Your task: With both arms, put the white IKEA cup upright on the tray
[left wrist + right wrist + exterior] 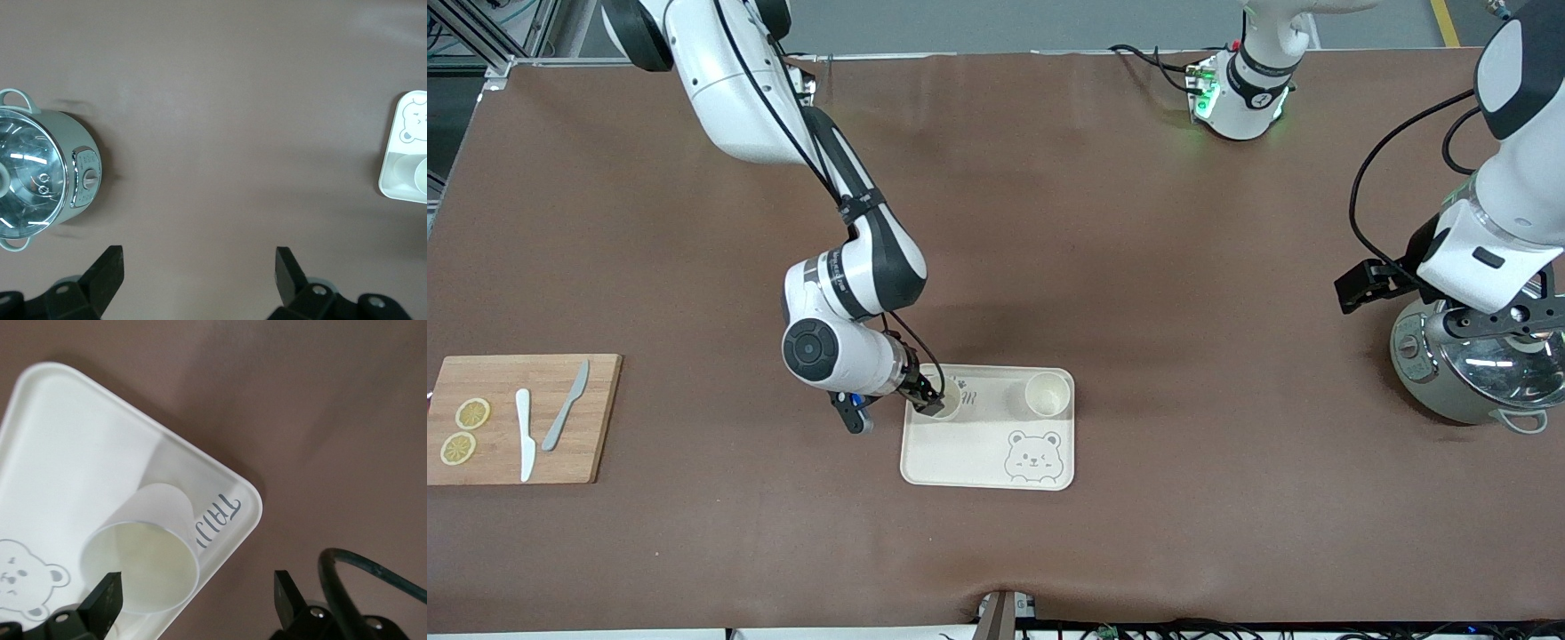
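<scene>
Right tool spread above the cup on the tray (left tool spread, waiting).

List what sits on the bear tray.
Two white cups stand upright on the tray: one in the open, one partly hidden by the right pincer, open above its rim.

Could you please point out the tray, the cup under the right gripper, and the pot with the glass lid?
tray (pixel 960 462): front view, bare floor beside the bear drawing.
cup (pixel 143 563): right wrist view, inside of its open mouth.
pot (pixel 30 180): left wrist view, on the glass lid.
</scene>
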`<state>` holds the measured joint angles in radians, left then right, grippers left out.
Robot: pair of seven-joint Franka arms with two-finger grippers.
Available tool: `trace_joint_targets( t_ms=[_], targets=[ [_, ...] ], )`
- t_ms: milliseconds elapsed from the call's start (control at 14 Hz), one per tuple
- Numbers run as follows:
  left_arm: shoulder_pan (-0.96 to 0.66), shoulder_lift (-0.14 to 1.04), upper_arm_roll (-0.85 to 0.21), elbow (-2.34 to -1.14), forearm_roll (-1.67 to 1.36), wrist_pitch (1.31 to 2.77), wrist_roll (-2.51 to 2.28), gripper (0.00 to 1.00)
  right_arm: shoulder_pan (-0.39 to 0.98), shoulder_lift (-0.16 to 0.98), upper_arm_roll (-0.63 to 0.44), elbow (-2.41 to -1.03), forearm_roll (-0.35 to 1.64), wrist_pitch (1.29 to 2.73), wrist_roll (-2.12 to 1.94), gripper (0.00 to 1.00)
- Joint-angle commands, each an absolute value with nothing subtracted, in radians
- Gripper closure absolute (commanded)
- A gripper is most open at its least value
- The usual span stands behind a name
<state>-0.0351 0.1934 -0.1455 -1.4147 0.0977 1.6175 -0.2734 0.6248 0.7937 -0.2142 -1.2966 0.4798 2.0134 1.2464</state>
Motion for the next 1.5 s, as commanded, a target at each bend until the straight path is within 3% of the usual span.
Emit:
trace_joint_targets(
  t_ms=[0,214,571,1000,1429],
  targets=[
    [-0.037,0.178,-0.150,-1.417,0.106,1.621,-0.259,0.00,0.600,0.732,-0.219,-1.315,0.480,1.924,1.190,0.00],
    [-0.035,0.161,-0.161,-1.419,0.106,1.620,-0.259,0.00,0.595,0.683,-0.224,-1.345,0.472,1.896,1.155,0.00],
    [-0.078,0.130,-0.137,-1.427,0.106,1.621,-0.258,0.00,0.558,0.468,-0.245,-1.601,0.443,1.939,0.834,0.00],
    [-0.114,0.014,-0.087,-1.589,0.100,1.677,-0.259,0.00,0.514,0.293,-0.262,-1.782,0.315,1.939,0.475,0.00],
    [-0.106,0.015,-0.090,-1.588,0.100,1.680,-0.256,0.00,0.437,0.167,-0.264,-1.877,0.169,1.930,0.234,0.00]
  ],
)
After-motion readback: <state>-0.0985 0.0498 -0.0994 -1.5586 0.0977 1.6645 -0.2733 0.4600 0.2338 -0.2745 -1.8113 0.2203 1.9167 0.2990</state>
